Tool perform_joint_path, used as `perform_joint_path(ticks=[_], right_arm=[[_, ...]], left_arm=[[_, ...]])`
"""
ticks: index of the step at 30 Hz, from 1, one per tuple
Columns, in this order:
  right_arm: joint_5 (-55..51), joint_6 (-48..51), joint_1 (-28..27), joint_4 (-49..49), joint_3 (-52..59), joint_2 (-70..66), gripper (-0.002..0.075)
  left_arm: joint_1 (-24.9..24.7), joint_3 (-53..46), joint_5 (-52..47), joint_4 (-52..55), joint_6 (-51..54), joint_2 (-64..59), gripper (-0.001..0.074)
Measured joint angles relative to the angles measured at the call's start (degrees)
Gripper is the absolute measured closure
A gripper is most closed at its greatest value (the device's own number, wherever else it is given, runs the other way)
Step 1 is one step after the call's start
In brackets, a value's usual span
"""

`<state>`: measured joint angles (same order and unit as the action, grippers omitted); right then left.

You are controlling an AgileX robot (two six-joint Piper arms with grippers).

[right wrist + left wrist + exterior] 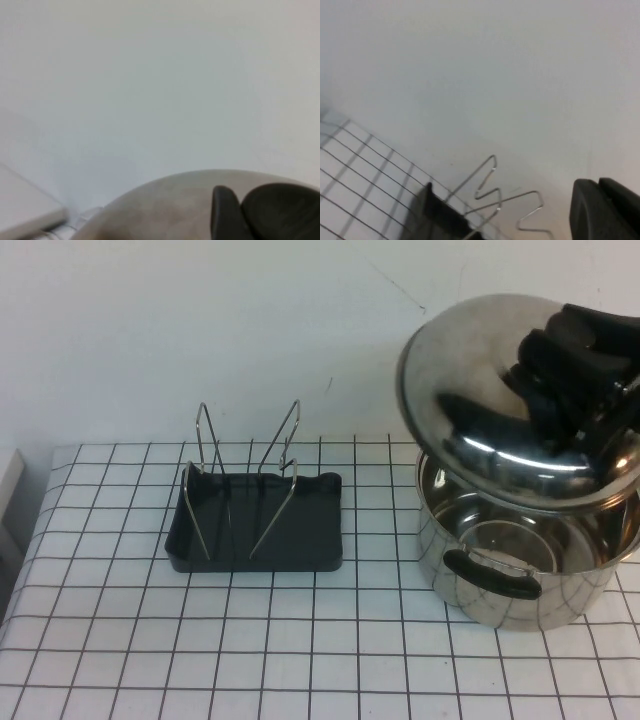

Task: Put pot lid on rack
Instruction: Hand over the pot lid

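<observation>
The pot lid (480, 390), shiny steel and domed, hangs tilted above the open pot (520, 580) at the right. My right gripper (560, 350) comes in from the right and is shut on the lid's black knob (540, 355). In the right wrist view the lid's dome (160, 205) and the dark knob (280, 210) fill the lower edge. The rack (300, 530), a dark grey tray with silver wire loops, stands left of the pot. The left wrist view shows the rack's wire loops (492, 172). My left gripper (598, 190) shows only in that view, shut and empty.
The deep steel pot with black handles (492, 575) stands on the checked tablecloth (200, 640) just under the lid. A white wall (200, 330) rises behind the table. A pale object (8, 490) sits at the table's left edge.
</observation>
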<state>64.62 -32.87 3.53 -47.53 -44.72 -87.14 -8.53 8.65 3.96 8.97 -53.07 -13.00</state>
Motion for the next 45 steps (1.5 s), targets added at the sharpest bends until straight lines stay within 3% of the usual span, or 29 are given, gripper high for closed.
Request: perform_joint_path(ticks=[4,9,12,17,20,24,28,31,36,42,45], right_arm=[[0.3,-2.9,7.2,-4.1,0.0,3.9,0.0378],[1.1,-3.5,20.3,-5.9,0.0,5.2,0.0379],[1.1,-0.6,27.3,-2.7,0.0,5.1,0.0379],[1.2,4.2,33.9,3.5,0.0,5.1,0.0379],[1.2,4.2,35.6,5.0,0.0,4.3,0.0379],[1.1,2.0,37.6,5.7,0.0,2.5,0.0379],[0.7,1.5,40.4,7.2,0.0,1.5,0.0379],[0.7,1.5,41.7,8.1,0.0,0.7,0.0379],[0.7,1.2,42.7,8.8,0.0,-1.2,0.0379],[0.8,0.7,44.5,10.6,0.0,-2.8,0.0379],[0.5,-0.3,44.8,11.5,0.1,-3.1,0.0379]], left_arm=[[0.0,-0.1,2.9,1.7,-17.6,0.0,0.0736],[0.0,-0.2,19.0,14.4,-30.8,-0.1,0.0683],[0.0,-0.2,27.1,20.9,-44.0,-0.2,0.0546],[0.0,-0.2,30.0,30.6,-69.6,-0.2,0.0155],[0.0,-0.2,33.0,37.1,-75.9,-0.2,0.0075],[0.0,-0.2,35.2,43.7,-83.4,-0.2,0.0048],[0.0,-0.2,35.6,48.0,-88.8,-0.2,0.0047],[0.0,-0.2,35.8,50.2,-91.3,-0.2,0.0091],[0.0,-0.2,36.0,52.4,-93.1,-0.2,0.0270],[0.0,-0.2,35.6,55.6,-94.2,-0.2,0.0580],[-0.1,-0.1,36.5,55.2,-94.1,-0.2,0.0631]])
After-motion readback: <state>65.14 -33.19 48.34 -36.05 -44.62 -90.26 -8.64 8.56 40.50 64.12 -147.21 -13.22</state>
